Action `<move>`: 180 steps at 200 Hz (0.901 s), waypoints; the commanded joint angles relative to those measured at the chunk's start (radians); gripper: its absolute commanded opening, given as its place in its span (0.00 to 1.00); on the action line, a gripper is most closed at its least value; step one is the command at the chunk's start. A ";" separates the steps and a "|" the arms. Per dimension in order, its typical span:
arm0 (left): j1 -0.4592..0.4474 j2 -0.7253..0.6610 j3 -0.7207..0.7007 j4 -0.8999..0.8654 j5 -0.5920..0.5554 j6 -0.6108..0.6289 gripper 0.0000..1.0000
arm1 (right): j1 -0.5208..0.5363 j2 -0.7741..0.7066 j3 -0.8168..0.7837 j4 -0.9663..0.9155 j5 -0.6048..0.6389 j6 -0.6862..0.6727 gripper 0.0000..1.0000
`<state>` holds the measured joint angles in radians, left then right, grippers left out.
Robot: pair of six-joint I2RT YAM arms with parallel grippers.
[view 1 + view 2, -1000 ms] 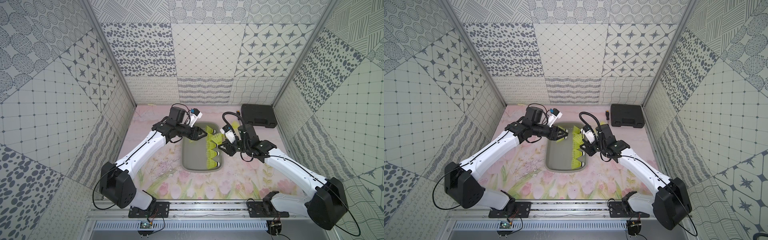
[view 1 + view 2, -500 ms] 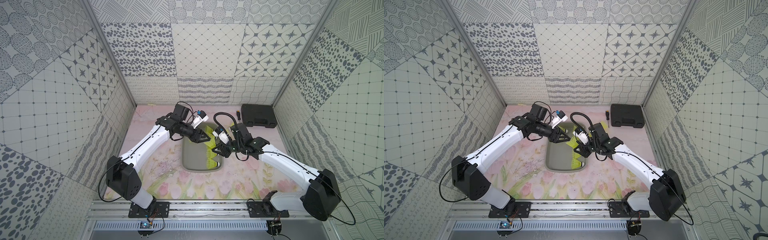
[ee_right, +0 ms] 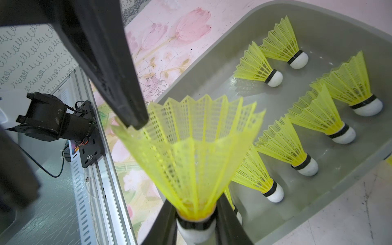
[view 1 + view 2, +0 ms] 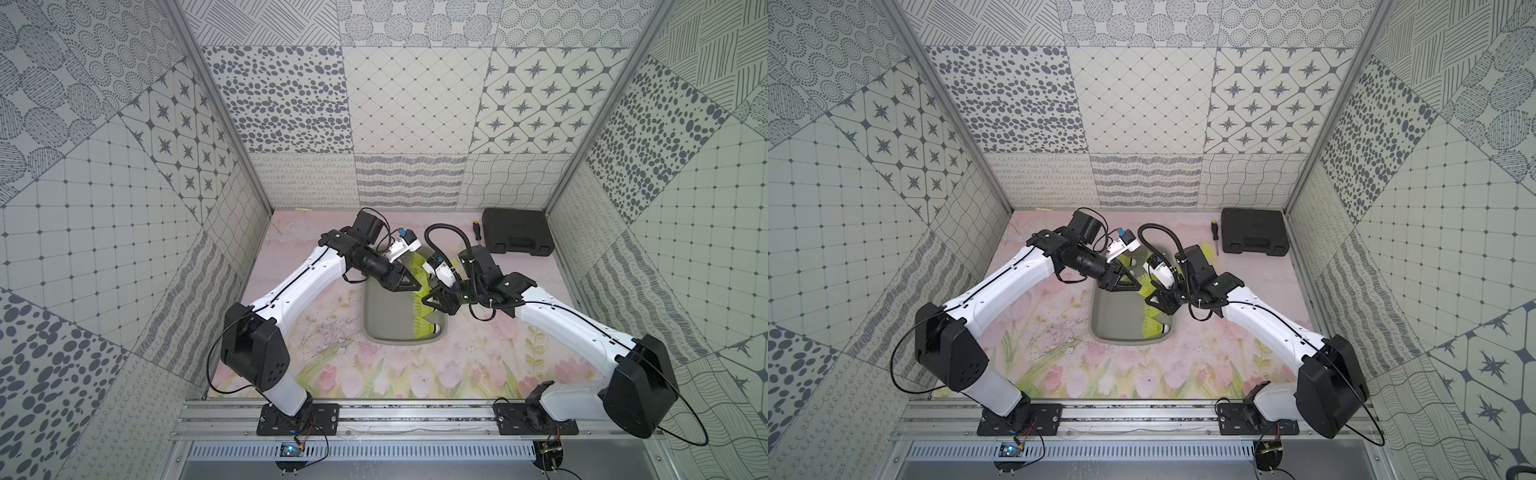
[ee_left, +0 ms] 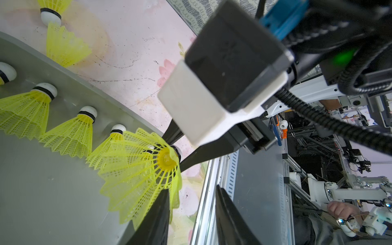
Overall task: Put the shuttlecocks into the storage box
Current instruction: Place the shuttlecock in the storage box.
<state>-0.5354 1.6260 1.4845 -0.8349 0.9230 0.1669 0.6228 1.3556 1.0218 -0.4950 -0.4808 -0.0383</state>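
In both top views the storage box [image 4: 376, 328] lay mid-worktop [image 4: 478, 365] with 2 arms reaching over it. The left tool [image 4: 412, 286] hung over the box's far half and the right tool [image 4: 432, 301] over its right wall. Shuttlecocks [image 4: 424, 328] lined that wall inside, but the arms hid too many to count. Loose shuttlecocks [image 4: 1206, 250] showed as a yellow patch beyond the box's far right corner, beside 1 screwdriver [image 4: 1215, 232] and 1 black case [image 4: 1254, 237].

In the left wrist view the left tool's 2 fingers [image 5: 159, 214] stood apart with nothing between them, and 1 of them brushed the skirt of the held shuttlecock [image 5: 144, 174]. Inside the box 5 lay in a row. Outside its wall 2 yellow skirts lay with 1 white tip between them.

In the right wrist view the right tool [image 3: 196, 224] was clamped on the white tip of that 1 shuttlecock, above the box's edge. Inside the box 6 lay in plain sight, and a 7th was partly hidden behind a finger.
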 commanded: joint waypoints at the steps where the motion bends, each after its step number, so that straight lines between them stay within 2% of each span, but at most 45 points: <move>1: -0.003 0.013 0.011 -0.048 0.065 0.040 0.36 | 0.008 0.011 0.031 0.009 -0.015 -0.017 0.26; 26: -0.003 0.024 0.012 -0.047 0.064 0.030 0.28 | 0.007 0.011 0.032 0.007 -0.015 -0.016 0.26; 52: -0.003 0.030 0.011 -0.033 0.050 0.012 0.26 | 0.009 0.010 0.032 0.006 -0.014 -0.015 0.26; 142: -0.003 -0.012 -0.060 0.111 -0.006 -0.063 0.43 | 0.011 0.008 0.027 0.001 -0.016 -0.016 0.26; 180: -0.007 -0.015 -0.082 0.143 0.020 -0.078 0.41 | 0.011 0.011 0.031 0.001 -0.013 -0.014 0.26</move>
<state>-0.5362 1.6222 1.4166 -0.7643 0.9272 0.1139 0.6281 1.3567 1.0218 -0.5133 -0.4862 -0.0383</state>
